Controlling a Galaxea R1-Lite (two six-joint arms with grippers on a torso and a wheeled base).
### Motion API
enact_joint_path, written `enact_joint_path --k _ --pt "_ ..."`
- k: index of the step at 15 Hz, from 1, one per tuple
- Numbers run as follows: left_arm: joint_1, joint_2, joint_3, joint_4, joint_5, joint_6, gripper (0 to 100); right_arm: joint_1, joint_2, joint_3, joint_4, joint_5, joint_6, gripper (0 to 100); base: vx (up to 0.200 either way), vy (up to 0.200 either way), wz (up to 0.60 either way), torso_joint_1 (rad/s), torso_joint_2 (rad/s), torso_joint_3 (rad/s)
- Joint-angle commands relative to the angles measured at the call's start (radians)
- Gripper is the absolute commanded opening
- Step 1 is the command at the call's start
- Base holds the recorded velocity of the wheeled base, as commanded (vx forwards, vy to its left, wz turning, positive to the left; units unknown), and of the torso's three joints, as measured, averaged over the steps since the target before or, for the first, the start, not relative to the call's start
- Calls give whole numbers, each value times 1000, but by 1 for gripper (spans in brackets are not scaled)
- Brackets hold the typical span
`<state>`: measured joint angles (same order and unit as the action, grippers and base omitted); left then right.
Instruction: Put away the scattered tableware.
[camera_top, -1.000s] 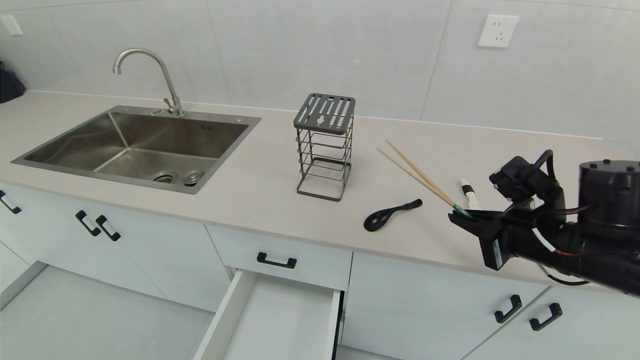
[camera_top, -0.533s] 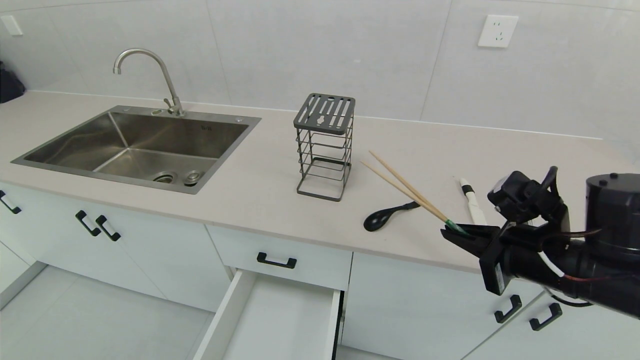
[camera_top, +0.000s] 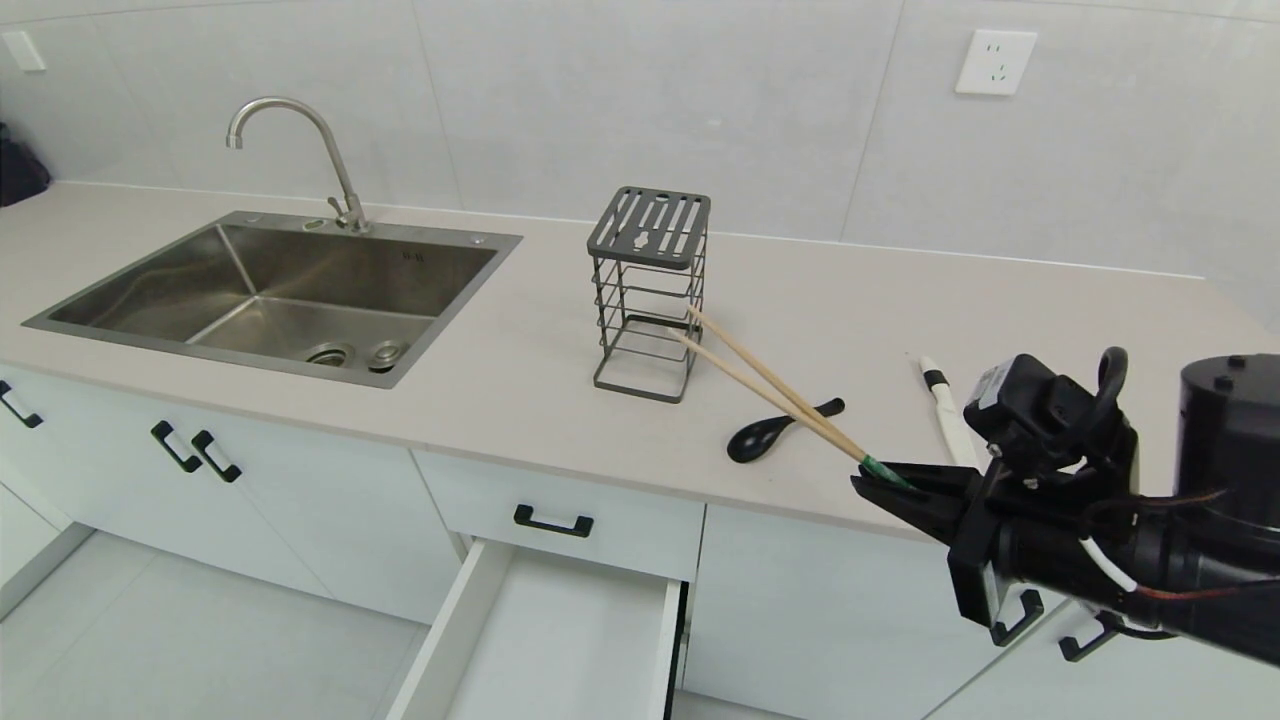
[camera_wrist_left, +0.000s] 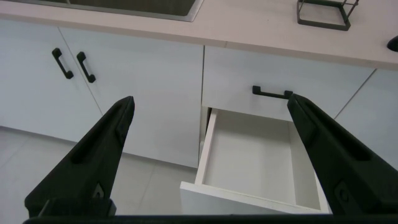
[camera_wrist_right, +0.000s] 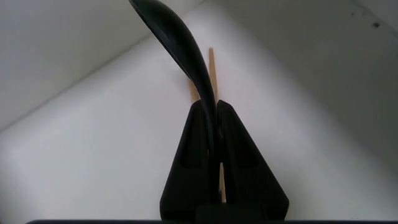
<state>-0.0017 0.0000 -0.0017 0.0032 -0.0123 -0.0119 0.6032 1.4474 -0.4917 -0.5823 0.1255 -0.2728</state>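
Kitchen fittings before me:
- Wall (camera_top: 640, 100): large pale grey tiles; white socket (camera_top: 995, 62) upper right, white switch plate (camera_top: 22, 50) far upper left.
- Countertop (camera_top: 500, 370): beige, matte, evenly lit, running the full width.
- Sink (camera_top: 300, 270): stainless steel, set into the counter to my left; two drains at its floor.
- Faucet (camera_top: 338, 172): curved steel, behind the basin.
- Cabinets (camera_top: 120, 470): white fronts, black bar handles (camera_top: 175, 446).
- Drawer (camera_top: 560, 640): white, pulled open below the counter's middle.
- Floor (camera_top: 200, 650): pale tiles.
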Motion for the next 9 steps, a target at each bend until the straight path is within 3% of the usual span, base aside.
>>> enact_joint_path --k 1,9 --pt "0 2 0 0 0 0 100 30 -2 4 1 0 0 0 0 0 0 0 0 0" --pt "0 2 0 0 0 0 100 81 44 5 6 -1 0 0 0 0 0 0 0 0"
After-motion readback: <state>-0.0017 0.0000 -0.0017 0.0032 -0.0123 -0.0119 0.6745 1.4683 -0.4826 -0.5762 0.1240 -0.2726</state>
